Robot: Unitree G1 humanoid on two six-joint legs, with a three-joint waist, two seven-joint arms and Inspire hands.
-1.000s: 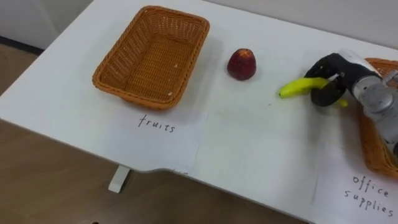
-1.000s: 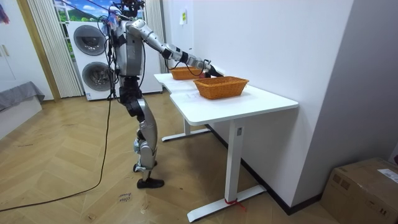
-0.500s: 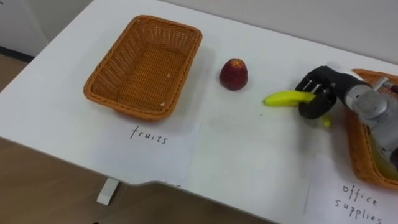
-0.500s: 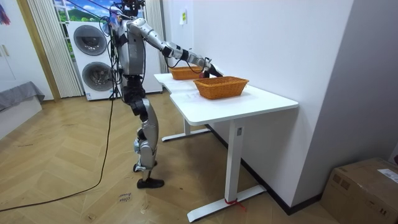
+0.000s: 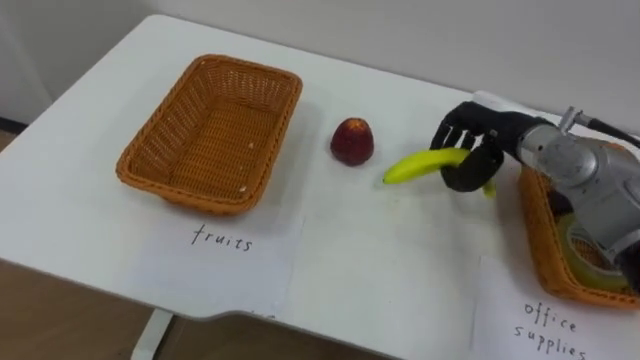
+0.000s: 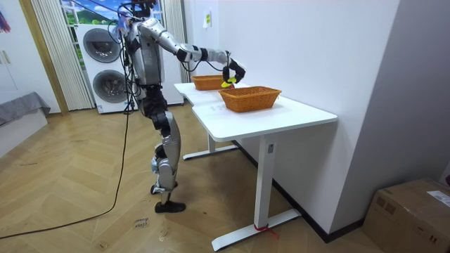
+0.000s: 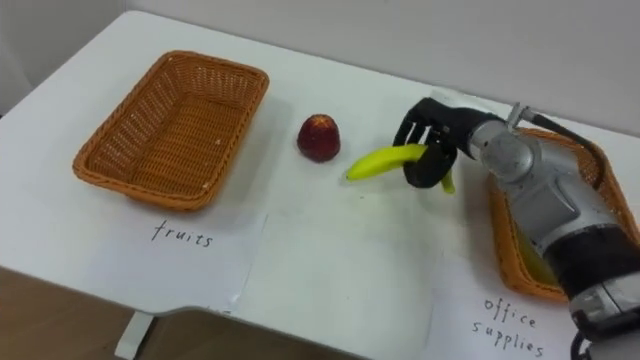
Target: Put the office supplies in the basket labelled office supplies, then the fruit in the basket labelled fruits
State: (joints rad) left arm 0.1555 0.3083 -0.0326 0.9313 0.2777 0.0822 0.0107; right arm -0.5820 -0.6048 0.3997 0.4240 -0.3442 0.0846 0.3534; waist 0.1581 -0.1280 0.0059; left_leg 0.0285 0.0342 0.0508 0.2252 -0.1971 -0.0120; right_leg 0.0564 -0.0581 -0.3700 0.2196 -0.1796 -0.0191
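Over the table, right of the middle: the right hand (image 5: 480,135) holds the banana (image 5: 420,166) in the air. Its dark fingers (image 5: 452,128) are curled around the banana right of its middle, and the free tip points to the left.
Change: 1 second ago the banana was low and close to the right basket (image 5: 535,240). Now the arm is raised in the room view, and the banana is nearer to the apple (image 5: 352,141). Part of the shift in the eye views is the camera's own.
Meaning for the task: the grasp seems finished and the carrying has started. The left basket (image 5: 150,170) is empty, so probably 2 fruits are not yet sorted.
Banana: yellow, smooth, gently curved, with a slightly green tip.
Apple: dark red and rounded, narrower at the top. It stands on the table (image 5: 400,270) between the left basket and the banana, apart from both.
Left basket: orange-brown wicker, rectangular, with sloped walls. A paper sheet (image 5: 225,250) with handwriting lies in front of it.
Right basket: same weave. Something round and yellowish lies inside, maybe a tape roll, but it is not possible to tell.
Table: white, flat, matte, with a rounded edge.
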